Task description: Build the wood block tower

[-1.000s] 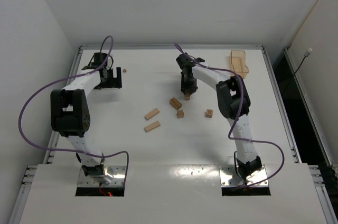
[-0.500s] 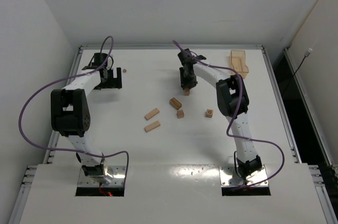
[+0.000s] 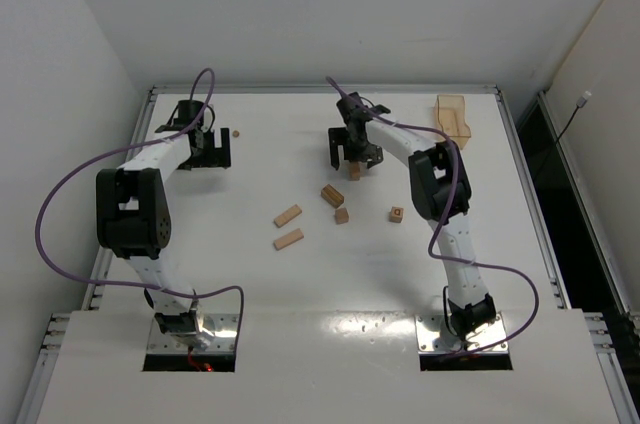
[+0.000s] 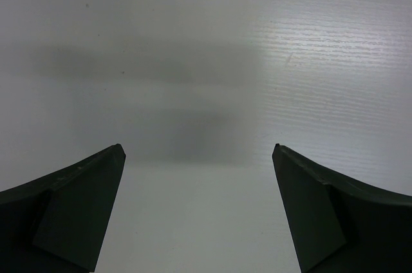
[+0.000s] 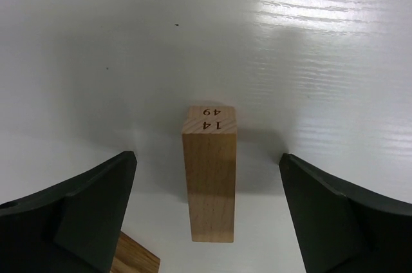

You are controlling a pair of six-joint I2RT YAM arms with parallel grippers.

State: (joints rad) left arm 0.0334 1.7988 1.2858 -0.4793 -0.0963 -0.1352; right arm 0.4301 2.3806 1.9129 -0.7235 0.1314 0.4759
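One oblong wooden block (image 5: 209,183) marked "14 49" on its end lies flat on the white table, free between the spread fingers of my right gripper (image 5: 207,155). From above, this block (image 3: 354,173) sits just below that open right gripper (image 3: 352,160) at the table's far middle. Loose blocks lie nearer: a bar (image 3: 332,196), two little cubes (image 3: 342,215) (image 3: 397,214) and two more bars (image 3: 288,215) (image 3: 289,238). One bar's corner (image 5: 132,259) shows by the right gripper's left finger. My left gripper (image 3: 205,149) (image 4: 197,147) is open over bare table at the far left.
A tiny round brown bead (image 3: 236,132) lies right of the left gripper. A pale wooden tray (image 3: 453,116) sits at the far right corner. Raised rails edge the table.
My right gripper has opened and let go of the block, which now lies alone. The left arm has not moved.
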